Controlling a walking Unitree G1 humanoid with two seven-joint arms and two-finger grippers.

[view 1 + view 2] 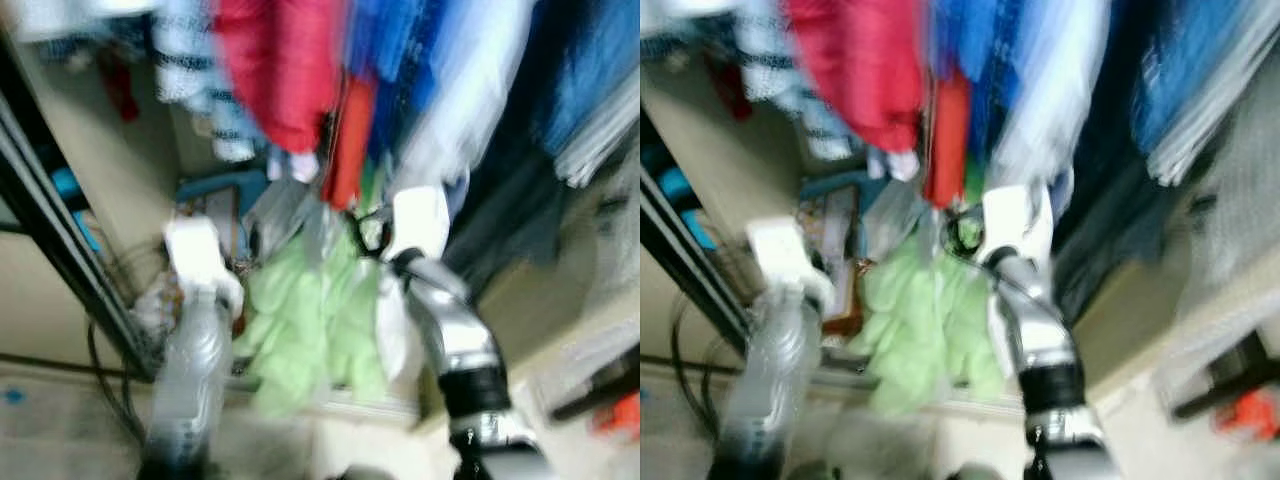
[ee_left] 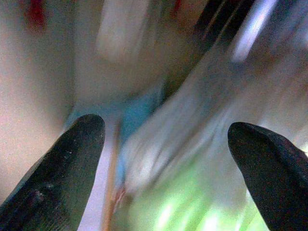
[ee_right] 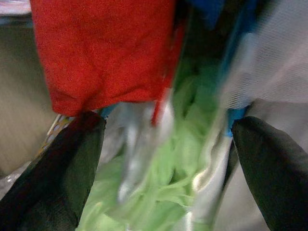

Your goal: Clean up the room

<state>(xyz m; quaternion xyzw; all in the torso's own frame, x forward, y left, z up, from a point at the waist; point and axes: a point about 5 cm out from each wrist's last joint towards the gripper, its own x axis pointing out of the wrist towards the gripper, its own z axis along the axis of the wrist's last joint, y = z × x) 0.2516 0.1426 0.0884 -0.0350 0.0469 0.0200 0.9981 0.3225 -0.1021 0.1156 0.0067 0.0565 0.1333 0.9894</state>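
Closet opening: access crowded from above and below.
Hanging clothes (image 1: 290,70) block the upper space; a light green garment (image 1: 310,320) fills the lower middle; a dark frame (image 1: 60,250) borders the left side.

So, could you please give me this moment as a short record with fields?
place: a closet with hanging clothes, picture blurred
hanging: red garment, blue garments
below: light green cloth heaped under the clothes
left gripper: open, pointed toward the green cloth
right gripper: open, facing the green cloth just beneath the red garment
held: nothing in either gripper
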